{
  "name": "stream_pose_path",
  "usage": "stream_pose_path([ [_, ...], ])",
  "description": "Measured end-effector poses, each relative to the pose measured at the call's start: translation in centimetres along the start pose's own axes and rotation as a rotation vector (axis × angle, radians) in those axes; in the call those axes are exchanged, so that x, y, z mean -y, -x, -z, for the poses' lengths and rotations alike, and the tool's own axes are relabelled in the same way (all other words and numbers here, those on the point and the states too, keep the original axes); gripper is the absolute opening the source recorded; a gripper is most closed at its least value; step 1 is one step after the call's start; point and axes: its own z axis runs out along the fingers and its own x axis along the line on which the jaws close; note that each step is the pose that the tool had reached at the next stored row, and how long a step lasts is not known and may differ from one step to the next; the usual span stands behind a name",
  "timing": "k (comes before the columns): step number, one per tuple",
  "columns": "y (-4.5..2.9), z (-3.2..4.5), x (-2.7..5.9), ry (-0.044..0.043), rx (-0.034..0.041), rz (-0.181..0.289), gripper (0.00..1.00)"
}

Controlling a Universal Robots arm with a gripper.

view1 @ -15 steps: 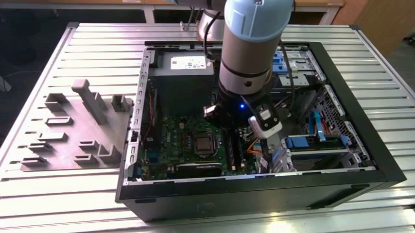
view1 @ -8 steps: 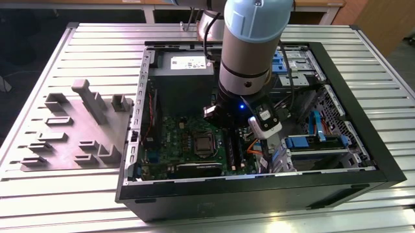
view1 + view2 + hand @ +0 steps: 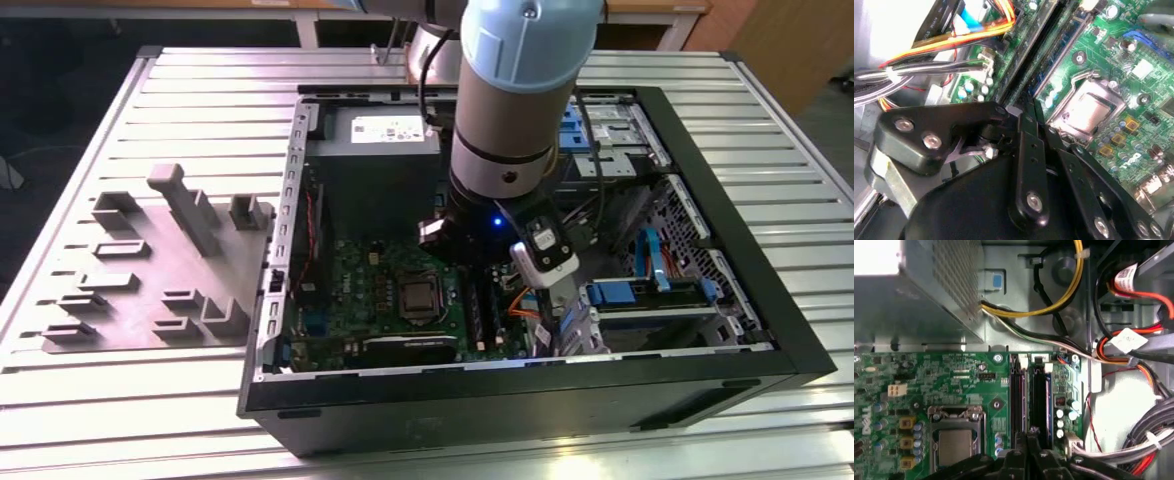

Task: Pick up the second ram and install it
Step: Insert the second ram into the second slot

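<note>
My gripper [image 3: 1029,436] is low inside the open computer case [image 3: 747,300], over the green motherboard [image 3: 954,375]. In both wrist views its two black fingers are drawn together, tips nearly touching, so the gripper [image 3: 1031,107] is shut. Straight ahead of the tips, two long dark strips run side by side in the memory slots. The one nearer the cables, which I take for the second ram [image 3: 1039,395], stands on edge in its slot. The fingertips rest about midway along it. I cannot tell whether they clamp it or only press on it.
The silver processor socket [image 3: 956,442] lies beside the slots. Orange, red and black cables [image 3: 1134,345] crowd the other side. The grey power supply [image 3: 387,130] fills the far end of the case. A grey holder plate [image 3: 160,260] sits on the table at the exterior view's left.
</note>
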Motion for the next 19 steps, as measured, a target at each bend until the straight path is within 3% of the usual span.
stream_pose_path([
  [1,0.0,0.0,0.01,-0.0003,0.0,0.0,0.12],
  [2,0.0,0.04,0.01,-0.0011,-0.0003,0.0,0.18],
  [6,0.0,0.25,0.02,-0.0023,-0.0007,0.0,0.18],
  [14,0.05,3.16,-0.07,-0.0021,-0.0006,0.0,0.18],
  [19,0.06,3.4,-0.08,-0.002,-0.0005,0.0,0.18],
])
